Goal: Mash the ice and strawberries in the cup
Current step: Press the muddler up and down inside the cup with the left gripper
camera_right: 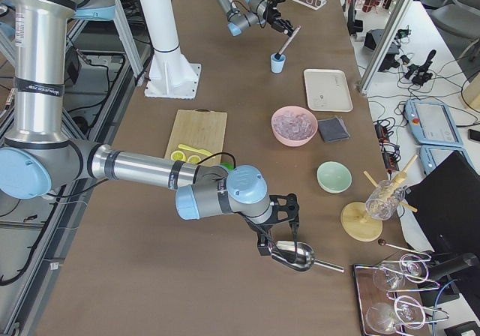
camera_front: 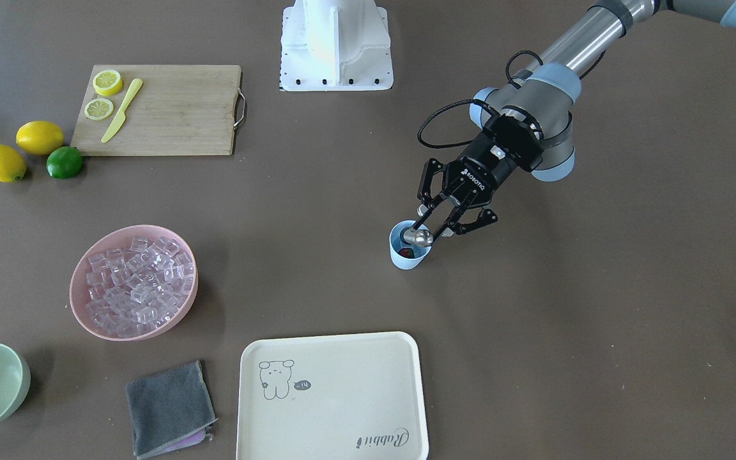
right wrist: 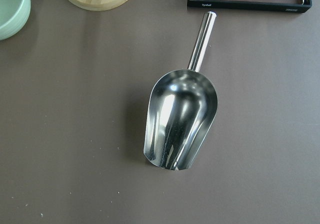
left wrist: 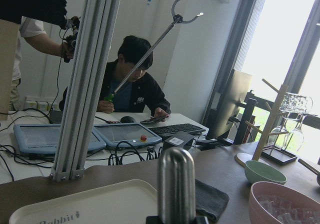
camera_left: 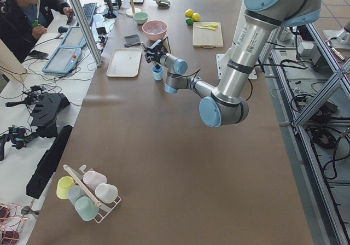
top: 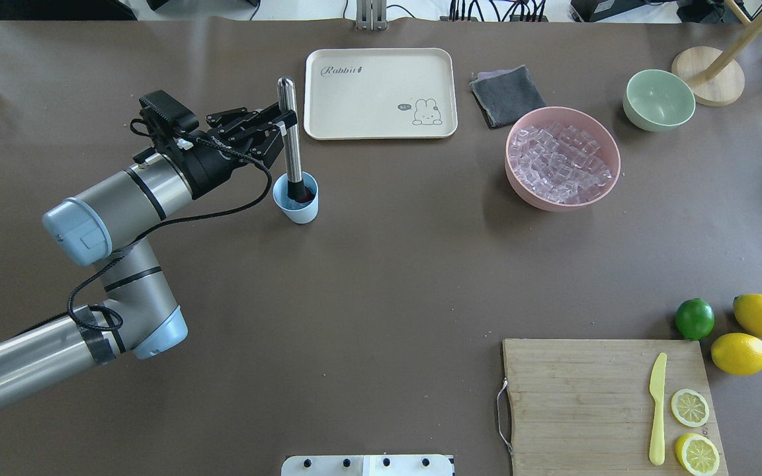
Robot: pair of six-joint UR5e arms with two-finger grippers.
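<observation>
Brown table (top: 381, 277); muddler (top: 290, 132) in cup (top: 298, 213); cream tray (top: 368, 86) near; pink bowl (top: 540, 201) apart.

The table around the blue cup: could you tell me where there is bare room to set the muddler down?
The cream tray is bare, just beyond the cup. Open tabletop lies between cup and pink bowl. The cutting board corner, with lemons, is crowded.

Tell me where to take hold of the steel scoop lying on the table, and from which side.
Take the straight round handle from above, a pincer closing across it. The scoop lies flat on the table, hollow up. Its bowl looks too wide and curved, while the handle is slim with bare table either side.
</observation>
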